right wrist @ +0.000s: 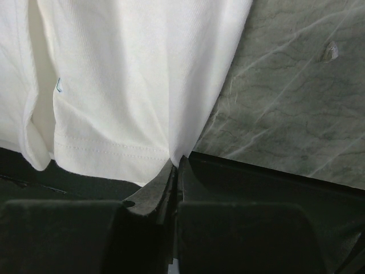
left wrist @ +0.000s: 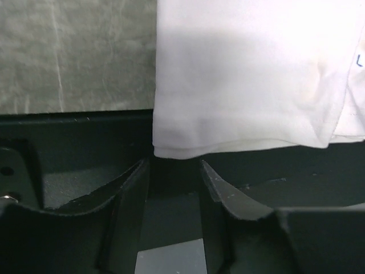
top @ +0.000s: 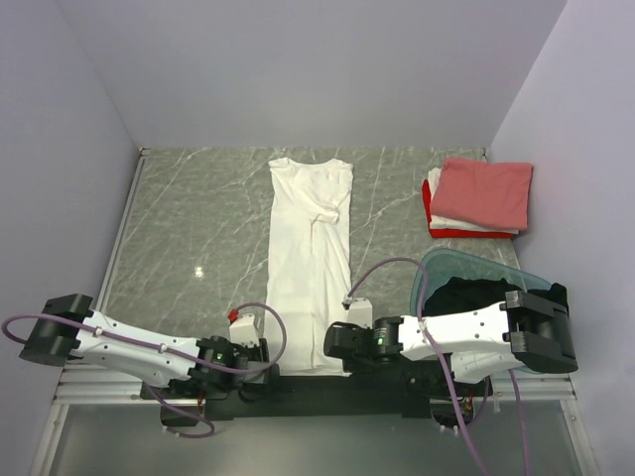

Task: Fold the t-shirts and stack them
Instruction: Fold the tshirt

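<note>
**White shirt** [top: 310, 248]: long folded strip at frame centre, hem at the lower edge of the counter [top: 198, 218].
**Right pincer** [right wrist: 174, 164]: closed on the hem's lower-right corner.
**Left pincer** [left wrist: 174, 171]: jaws apart, hem corner just past the tips, not gripped.
**Risk:** the left pincer may close short and catch one layer or none, so the lift tilts and the fold slips open.
**Surroundings:** pink shirt [top: 483, 190] tops the stack, upper right. Tub [top: 437, 266] holding the black shirt [top: 474, 295] sits under the right arm and may crowd its swing.
</note>
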Motion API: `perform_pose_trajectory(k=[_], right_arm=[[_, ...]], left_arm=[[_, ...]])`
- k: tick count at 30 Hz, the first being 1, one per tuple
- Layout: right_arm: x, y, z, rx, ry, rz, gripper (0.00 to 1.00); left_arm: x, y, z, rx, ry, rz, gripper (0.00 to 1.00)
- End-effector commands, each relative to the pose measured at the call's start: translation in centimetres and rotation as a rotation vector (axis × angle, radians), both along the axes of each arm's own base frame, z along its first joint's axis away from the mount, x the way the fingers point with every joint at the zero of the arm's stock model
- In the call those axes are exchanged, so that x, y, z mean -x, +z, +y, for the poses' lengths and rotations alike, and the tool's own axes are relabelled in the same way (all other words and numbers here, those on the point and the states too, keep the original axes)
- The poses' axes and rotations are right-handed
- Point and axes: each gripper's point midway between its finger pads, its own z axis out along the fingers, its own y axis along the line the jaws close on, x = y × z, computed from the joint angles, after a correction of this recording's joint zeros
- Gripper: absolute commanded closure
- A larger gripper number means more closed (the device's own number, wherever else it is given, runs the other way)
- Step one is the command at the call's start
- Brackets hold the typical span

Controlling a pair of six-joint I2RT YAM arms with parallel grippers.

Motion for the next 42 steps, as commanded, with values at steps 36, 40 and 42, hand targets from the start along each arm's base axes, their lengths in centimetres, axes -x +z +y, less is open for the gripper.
perform_pose_trajectory(k=[36, 40, 42], right_arm=[[-0.1, -1.7, -0.1, 0.075, 0.035, 0.006, 1.0], [-0.1, -1.5, -0.1, 0.083, 0.034, 0.002, 1.0], [0.0, -1.2, -0.4, 0.092, 0.033, -0.001, 1.0]], left_arm=[[-1.9, -1.6, 1.2, -0.02, 0.058, -0.03, 0.89], [-1.8, -1.6, 1.0, -0.038, 0.026, -0.04, 0.99], [-1.8, -1.3, 0.9, -0.044, 0.01, -0.041, 1.0]])
